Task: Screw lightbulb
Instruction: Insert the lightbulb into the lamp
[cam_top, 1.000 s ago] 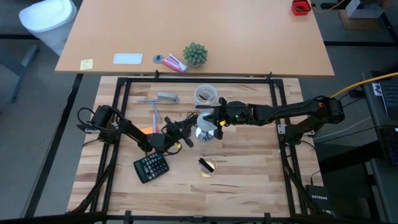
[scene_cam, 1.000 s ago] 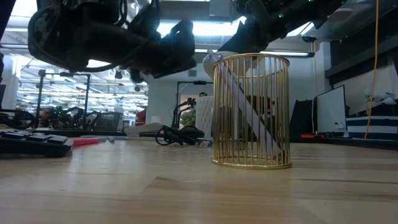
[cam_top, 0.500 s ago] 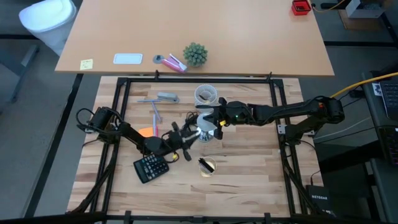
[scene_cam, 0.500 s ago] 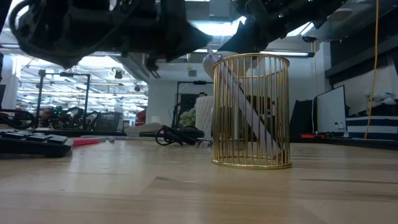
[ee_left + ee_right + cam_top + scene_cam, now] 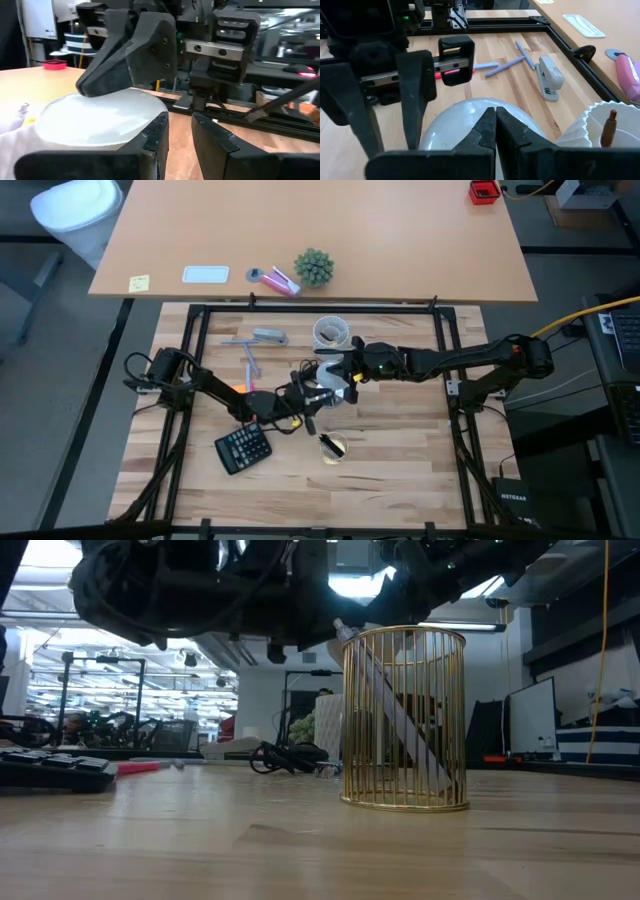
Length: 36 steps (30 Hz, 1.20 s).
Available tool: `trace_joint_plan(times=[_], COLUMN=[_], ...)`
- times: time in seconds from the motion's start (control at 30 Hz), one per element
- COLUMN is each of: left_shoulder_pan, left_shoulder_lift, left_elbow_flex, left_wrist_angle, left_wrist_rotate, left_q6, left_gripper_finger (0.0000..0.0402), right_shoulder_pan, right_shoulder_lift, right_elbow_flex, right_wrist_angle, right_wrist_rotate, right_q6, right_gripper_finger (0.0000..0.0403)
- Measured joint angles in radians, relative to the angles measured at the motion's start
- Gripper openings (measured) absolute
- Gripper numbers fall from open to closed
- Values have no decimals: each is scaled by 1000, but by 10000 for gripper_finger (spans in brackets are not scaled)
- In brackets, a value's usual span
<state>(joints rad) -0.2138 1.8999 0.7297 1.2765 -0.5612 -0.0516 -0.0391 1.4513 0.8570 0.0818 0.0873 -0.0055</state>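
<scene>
- Wooden slats made up the work table (image 5: 400,475), boxed in by a black frame, with a plain tan desk (image 5: 330,220) behind it. Loose items sat around the edges, which left the middle free for both arms.
- From the left side, the left arm (image 5: 200,388) reached in low across the table to the centre. From the right side, the right arm (image 5: 450,362) stretched out nearly straight to the same spot, so the two met head-on.
- A black calculator (image 5: 243,448) lay just in front of the left arm and took no part in the work.
- A gold wire pen holder (image 5: 404,718) stood near the front edge, with a pale stick leaning inside it.
- A pale cup (image 5: 331,332) stood just behind the meeting point, and a grey stapler (image 5: 549,77) lay further off.
- The left gripper (image 5: 180,122) had its fingers slightly apart with nothing between them. It sat just beside the bulb rather than around it, probably lining up for a grasp.
- The right gripper (image 5: 495,112) was pinched fully closed. Its tips sat over the top of the white dome, seemingly to steady it from above.
- The lightbulb (image 5: 450,122) stood at the table's centre between the two grippers, and its base was hidden.
</scene>
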Motion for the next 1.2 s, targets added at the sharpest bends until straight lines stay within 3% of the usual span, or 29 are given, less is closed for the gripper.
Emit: trace_joint_plan(times=[0.7, 1.03, 1.2], left_shoulder_pan=[-61, -114, -124], left_shoulder_lift=[0, 0, -1], left_elbow_flex=[0, -1, -1], left_wrist_angle=[-13, 54, 108], left_wrist_rotate=[-532, -472, -294], left_q6=[33, 170, 206], left_gripper_finger=[76, 76, 76], right_shoulder_pan=[-1, 0, 0], right_shoulder_lift=[0, 0, 0], right_elbow_flex=[0, 0, 0], right_wrist_angle=[0, 0, 0], right_wrist_rotate=[1, -10, -9], right_q6=[0, 0, 0], right_gripper_finger=[5, 5, 5])
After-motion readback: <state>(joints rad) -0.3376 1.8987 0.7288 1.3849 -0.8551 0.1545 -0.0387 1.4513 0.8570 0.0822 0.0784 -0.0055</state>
